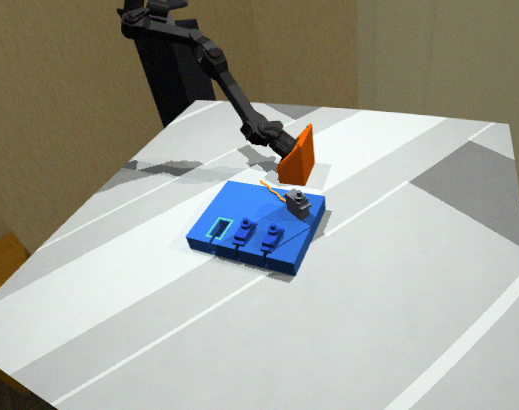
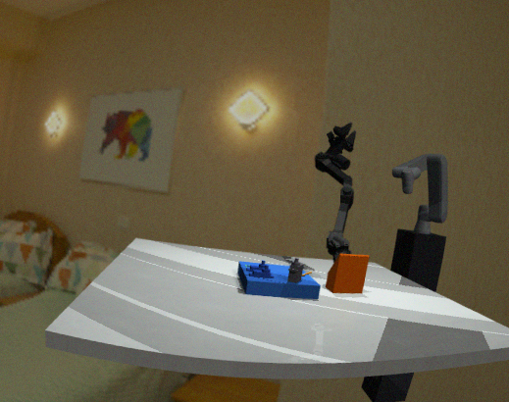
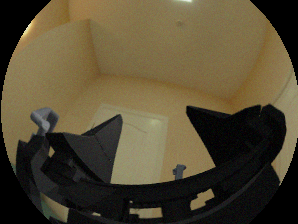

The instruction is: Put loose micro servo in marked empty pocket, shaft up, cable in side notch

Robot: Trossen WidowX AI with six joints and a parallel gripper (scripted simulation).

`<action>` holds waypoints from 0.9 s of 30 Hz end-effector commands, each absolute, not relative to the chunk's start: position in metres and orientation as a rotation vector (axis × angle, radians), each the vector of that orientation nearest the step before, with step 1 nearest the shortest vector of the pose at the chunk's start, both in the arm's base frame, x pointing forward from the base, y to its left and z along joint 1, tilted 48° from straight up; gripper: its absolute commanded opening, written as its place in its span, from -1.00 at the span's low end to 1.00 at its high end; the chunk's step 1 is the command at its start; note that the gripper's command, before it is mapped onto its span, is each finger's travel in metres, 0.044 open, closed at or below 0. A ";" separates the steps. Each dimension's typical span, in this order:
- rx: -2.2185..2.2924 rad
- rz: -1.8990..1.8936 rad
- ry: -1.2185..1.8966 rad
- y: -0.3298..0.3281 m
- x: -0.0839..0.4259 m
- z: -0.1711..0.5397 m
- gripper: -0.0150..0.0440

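Table [image 1: 136, 300]: white and pale grey in broad diagonal bands, thin white lines, one darker grey wedge at the far right.
Deck [image 1: 246, 205]: bright blue, sides a darker blue.
Pocket [image 1: 220, 227]: outlined in light green.
Two seated servos [image 1: 244, 231]: blue, near the deck's own colour.
Loose servo [image 1: 298, 202]: dark grey; cable [image 1: 272, 190] orange.
Block [image 1: 298, 157]: orange, one face darker.
Arm [image 1: 226, 80]: black to charcoal.
Stand [image 2: 418, 255]: black box, grey bracket on top.
Walls: tan.
Picture [image 2: 130, 139]: white ground, bear in red, yellow, green, blue patches.
Cushions [image 2: 16, 245]: pale, with multicoloured triangles.
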State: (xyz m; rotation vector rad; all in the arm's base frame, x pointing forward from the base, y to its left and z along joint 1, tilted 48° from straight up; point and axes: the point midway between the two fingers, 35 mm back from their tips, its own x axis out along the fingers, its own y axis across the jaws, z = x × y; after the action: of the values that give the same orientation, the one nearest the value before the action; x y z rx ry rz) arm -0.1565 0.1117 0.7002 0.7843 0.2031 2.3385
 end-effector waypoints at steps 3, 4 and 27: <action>0.803 2.338 0.213 0.111 -0.154 0.702 1.00; 0.813 2.339 0.219 0.110 -0.152 0.703 1.00; 1.191 2.380 0.432 0.080 -0.096 0.735 1.00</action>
State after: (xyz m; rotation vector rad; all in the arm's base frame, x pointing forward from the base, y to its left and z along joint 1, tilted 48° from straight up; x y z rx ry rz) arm -0.1084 0.0844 0.7306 1.1374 0.4038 2.3782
